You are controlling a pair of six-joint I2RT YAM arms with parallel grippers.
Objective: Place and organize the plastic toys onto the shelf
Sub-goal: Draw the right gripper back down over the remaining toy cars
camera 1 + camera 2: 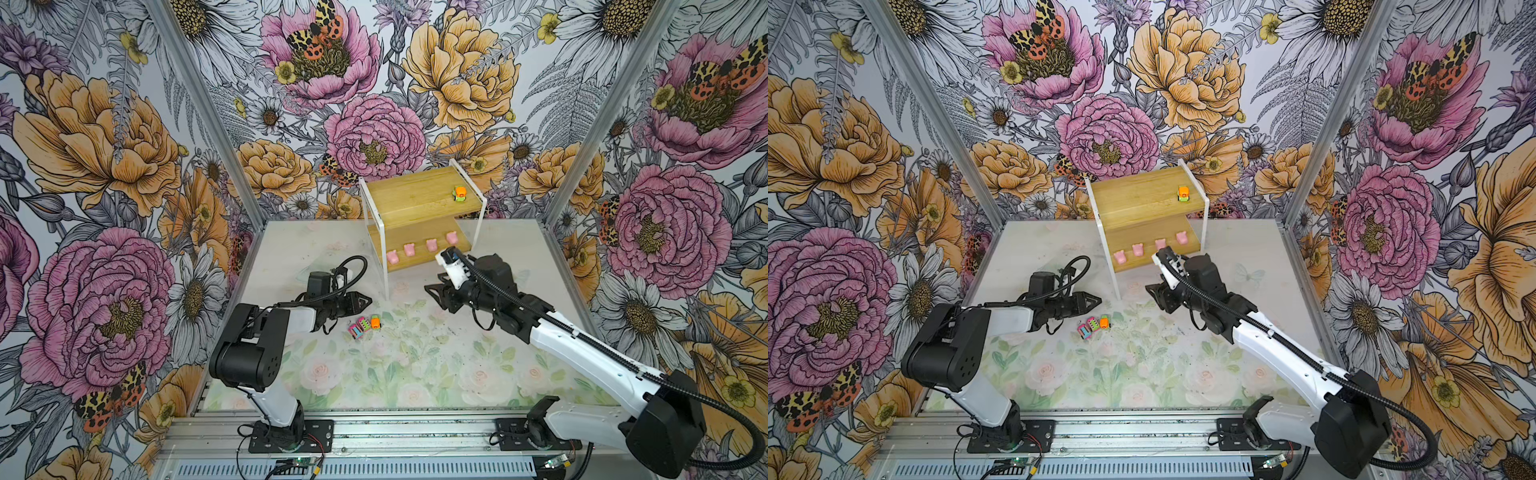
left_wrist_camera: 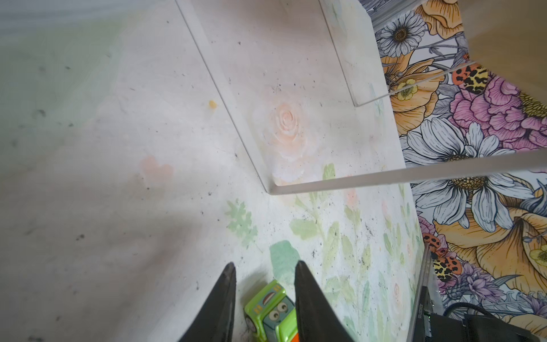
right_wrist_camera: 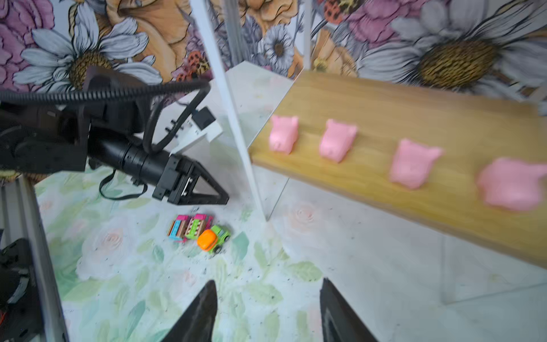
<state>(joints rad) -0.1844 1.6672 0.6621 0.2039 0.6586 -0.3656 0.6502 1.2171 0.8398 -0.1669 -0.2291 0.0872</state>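
The shelf (image 1: 409, 195) stood at the back of the table (image 1: 415, 374), slightly right of centre in both top views, its two bamboo boards stepped so that the lower board (image 3: 384, 103) sat forward of the upper one. Four pink pigs (image 3: 283, 134) were lined up along that lower board, evenly spaced and apart from one another. On the upper board, near its right end, sat an orange-and-green car (image 1: 459, 193), alone. The rest of the toys lay on the table in a tight cluster, left of the shelf's white front leg (image 3: 234, 118) and nearer the arms' bases: two pink striped cars (image 3: 178, 228) side by side and touching, with the other orange-and-green car (image 3: 213, 239) right up against one of them. The left pincer (image 1: 368, 300) hovered just behind this cluster, lying nearly level and pointing toward the leg; its jaws were only narrowly parted and held nothing (in the left wrist view the green nose of the car showed through the slot between the black fingers (image 2: 220, 302), but the right wrist view showed the pincer clear of all three cars). The right pincer (image 3: 268, 280) was extended from the right, just in front of the lower board and above the table, pointing left toward the cluster; its jaws stood wide with nothing between them. The two pincers were well apart, the leg between them in both top views. Floral-printed walls (image 1: 104, 166) closed in the table on three sides.
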